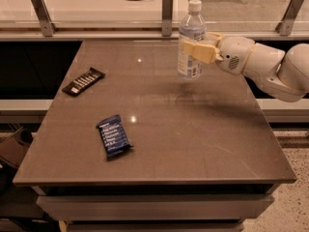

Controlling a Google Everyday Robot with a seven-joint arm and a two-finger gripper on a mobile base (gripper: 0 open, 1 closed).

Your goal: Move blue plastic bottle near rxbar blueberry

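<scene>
The blue plastic bottle [190, 40] is clear with a white cap and a blue-and-white label. It hangs upright above the far middle of the table. My gripper [197, 50] reaches in from the right and is shut on the bottle's middle, its yellowish fingers [199, 52] wrapped around the label. The rxbar blueberry [114, 136] lies flat in its dark blue wrapper at the near left of the table, well apart from the bottle.
A slimmer black-wrapped bar [83, 81] lies at the far left of the brown table [203, 139]. A glass rail with metal posts [167, 8] runs along the table's far edge. The white arm [270, 66] spans the far right.
</scene>
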